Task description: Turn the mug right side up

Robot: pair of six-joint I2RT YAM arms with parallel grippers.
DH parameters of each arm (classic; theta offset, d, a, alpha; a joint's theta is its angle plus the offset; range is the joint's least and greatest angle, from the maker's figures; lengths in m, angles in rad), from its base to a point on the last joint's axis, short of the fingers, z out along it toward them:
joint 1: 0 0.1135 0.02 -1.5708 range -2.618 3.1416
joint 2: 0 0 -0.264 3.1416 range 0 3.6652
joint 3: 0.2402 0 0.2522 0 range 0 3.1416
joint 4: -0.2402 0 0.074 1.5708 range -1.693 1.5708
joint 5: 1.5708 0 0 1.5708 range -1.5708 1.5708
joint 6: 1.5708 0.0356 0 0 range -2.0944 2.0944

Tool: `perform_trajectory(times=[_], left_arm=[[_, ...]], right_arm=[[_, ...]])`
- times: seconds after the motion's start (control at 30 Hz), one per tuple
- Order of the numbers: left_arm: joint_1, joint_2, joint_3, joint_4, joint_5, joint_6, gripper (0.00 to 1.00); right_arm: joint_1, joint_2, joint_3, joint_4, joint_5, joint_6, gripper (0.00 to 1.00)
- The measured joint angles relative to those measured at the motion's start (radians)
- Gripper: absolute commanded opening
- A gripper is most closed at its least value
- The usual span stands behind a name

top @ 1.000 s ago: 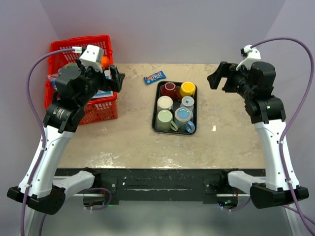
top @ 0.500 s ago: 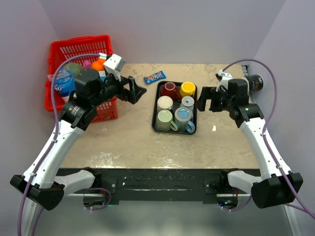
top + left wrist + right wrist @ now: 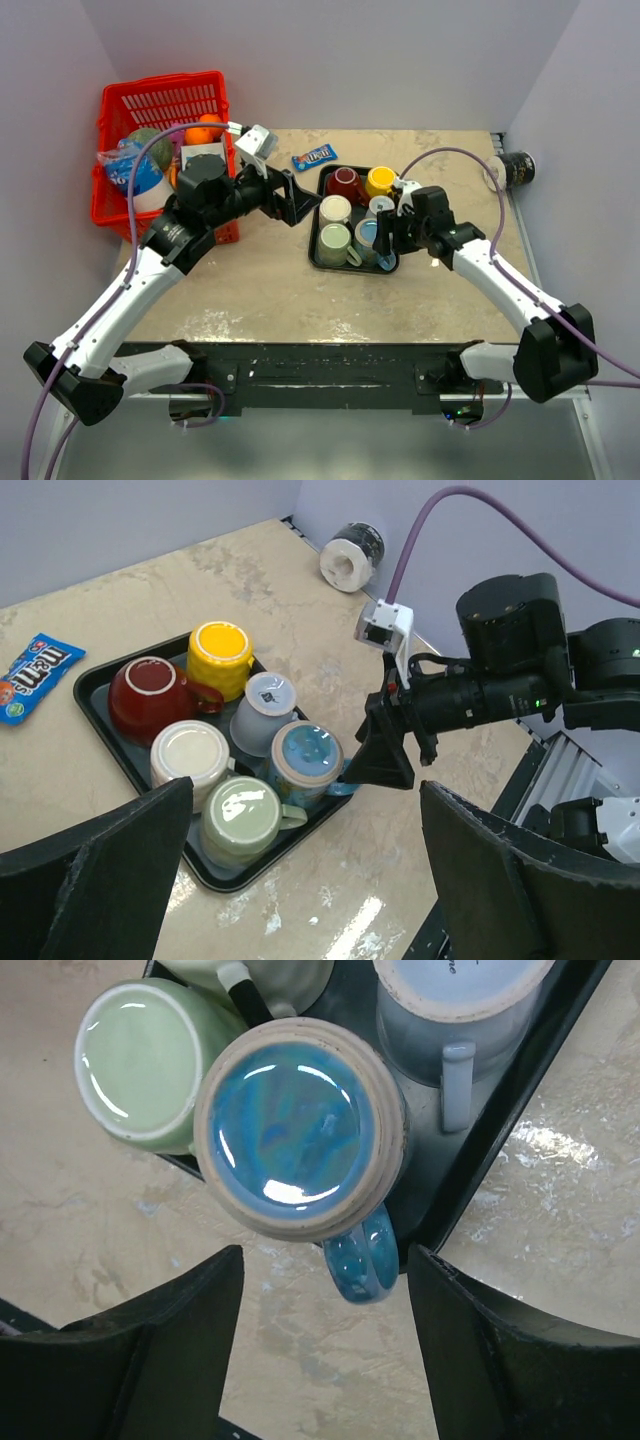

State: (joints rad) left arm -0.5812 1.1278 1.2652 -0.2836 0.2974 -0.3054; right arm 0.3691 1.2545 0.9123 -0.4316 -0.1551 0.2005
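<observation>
Overhead, lilac walls frame a marbled table, blue mug inverted.

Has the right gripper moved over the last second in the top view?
Yes. The right gripper has swung left and toward the arm bases, from beyond the black tray's right edge to directly over the blue mug at its near right corner.

White-shelled links on left arm and right arm, black motor housings at joints; purple cable to each wrist, white camera block — matte black wedge-shaped fingers
</observation>
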Motion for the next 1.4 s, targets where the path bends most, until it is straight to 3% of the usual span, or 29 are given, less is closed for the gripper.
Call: perform_trajectory(times=[0.33, 0.4, 0.57, 0.7, 1.17, 1.4], left_arm=[[-0.002, 0.0, -0.01, 0.018, -0.031, -0.003, 0.99], [-0.002, 0.0, -0.015, 0.02, -0.036, -0.007, 0.99], [-0.002, 0.001, -0.018, 0.02, -0.044, -0.01, 0.99], [-0.002, 0.001, -0.019, 0.021, -0.052, -0.01, 0.99], [-0.002, 0.004, -0.047, 0.017, -0.084, -0.025, 0.99], [-0.002, 0.0, -0.07, 0.015, -0.108, -0.034, 0.99]], right_arm=[[0.074, 0.071, -0.001, 0.068, 0.11, -0.005, 0.54], [0.085, 0.082, -0.001, 0.08, 0.119, -0.007, 0.56], [0.102, 0.121, -0.003, 0.074, 0.147, -0.015, 0.75], [0.108, 0.127, -0.005, 0.054, 0.165, -0.021, 0.76], [0.137, 0.181, -0.049, 0.103, 0.245, 0.002, 0.54], [0.148, 0.169, -0.092, 0.166, 0.281, 0.037, 0.27]])
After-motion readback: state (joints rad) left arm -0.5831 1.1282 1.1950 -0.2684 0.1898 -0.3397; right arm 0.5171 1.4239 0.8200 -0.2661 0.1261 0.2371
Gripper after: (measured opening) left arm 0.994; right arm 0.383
